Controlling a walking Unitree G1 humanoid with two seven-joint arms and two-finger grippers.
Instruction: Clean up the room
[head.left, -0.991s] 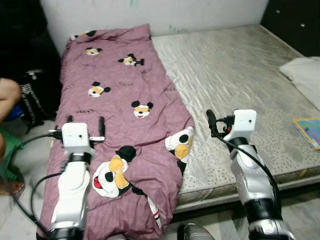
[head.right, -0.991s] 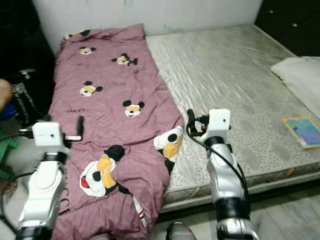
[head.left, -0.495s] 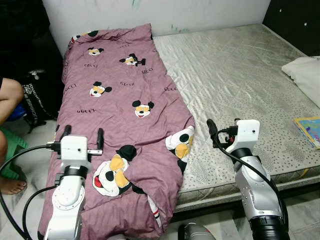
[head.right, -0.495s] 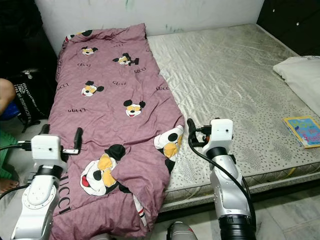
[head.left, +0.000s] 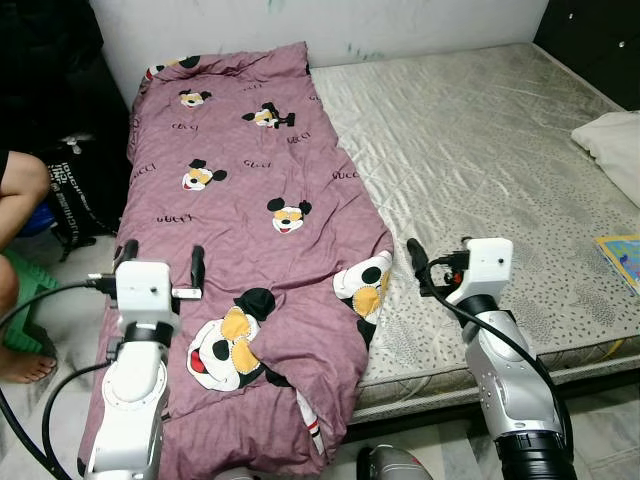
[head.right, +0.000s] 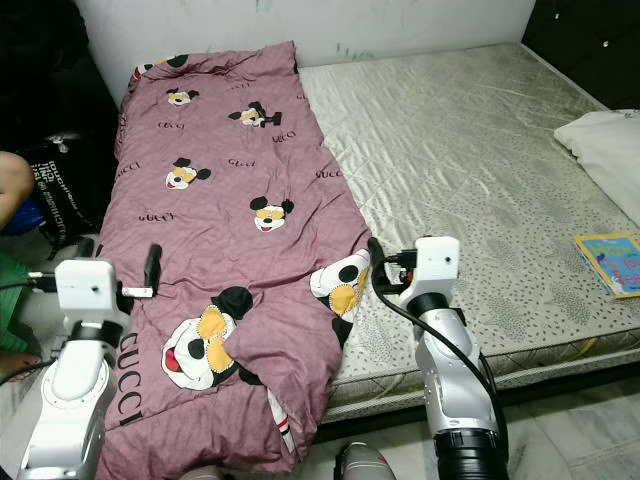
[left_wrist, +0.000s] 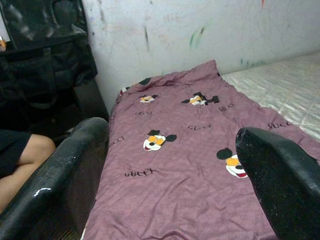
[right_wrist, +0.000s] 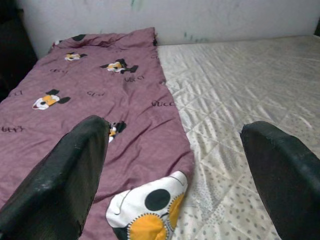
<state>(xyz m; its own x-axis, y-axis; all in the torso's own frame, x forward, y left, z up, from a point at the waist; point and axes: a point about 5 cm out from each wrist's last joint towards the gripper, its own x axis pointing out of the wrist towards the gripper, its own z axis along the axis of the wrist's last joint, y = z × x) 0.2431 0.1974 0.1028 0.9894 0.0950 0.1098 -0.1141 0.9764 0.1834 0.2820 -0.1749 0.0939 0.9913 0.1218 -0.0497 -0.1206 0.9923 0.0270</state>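
While both arms are raised at the near edge of the bed (head.left: 520, 330), the left gripper (head.left: 160, 262) hovers with its fingers spread wide and nothing between them, above the near left part of the purple blanket (head.left: 250, 230), where the cloth spills over the mattress edge toward the floor. The right gripper (head.left: 415, 262) hangs over the bare mattress just beside the blanket's right border, close to the folded-over flap with the big cartoon print (head.left: 365, 285); the right wrist view shows its fingers parted too, holding nothing. The blanket lies along the left side of the bed, its long axis running from the near edge straight away to the far edge at the wall (head.left: 300, 20), so both grippers stand at its near end, one to each side of its width. The left arm is over the cloth itself, and the right arm is nearest the turned-up flap, which looks like the readiest corner to take if the blanket is to be straightened or folded. Farther right, near the right edge of the bed, lie a colourful book (head.left: 622, 255) and a white pillow (head.left: 612, 140). A person's knee (head.left: 20, 185) and a dark bag (head.left: 80, 190) sit off the bed's left side.
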